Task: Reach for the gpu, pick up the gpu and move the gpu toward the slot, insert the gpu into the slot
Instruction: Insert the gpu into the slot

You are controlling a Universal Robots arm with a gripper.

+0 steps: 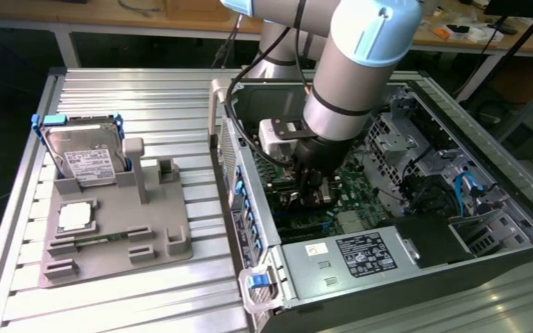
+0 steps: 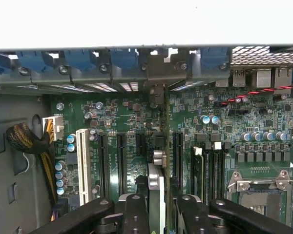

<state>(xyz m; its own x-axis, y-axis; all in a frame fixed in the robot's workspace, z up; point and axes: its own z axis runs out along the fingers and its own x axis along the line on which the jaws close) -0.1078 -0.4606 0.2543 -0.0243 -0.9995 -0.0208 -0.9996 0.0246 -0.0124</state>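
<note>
My gripper [image 2: 158, 207] is deep inside the open computer case [image 1: 248, 208], just above the green motherboard [image 2: 244, 126]. It is shut on the gpu [image 2: 161, 141], which I see edge-on as a thin dark card standing upright between the two black fingers [image 2: 136, 214]. The card's metal bracket end [image 2: 157, 92] reaches the row of blue-clipped rear openings of the case. The card stands low over the board, between the long dark connector strips [image 2: 121, 161]. The slot lies hidden under it. In the exterior view the gripper [image 1: 308, 189] hangs over the board's middle.
A grey fixture plate [image 1: 119, 236] on the table holds a silver hard drive [image 1: 86, 156] and a square chip [image 1: 77, 216]. Inside the case are the power supply [image 1: 359, 253], a white connector strip [image 2: 81, 165], a cable bundle [image 2: 24, 139] and the processor socket [image 2: 259, 195].
</note>
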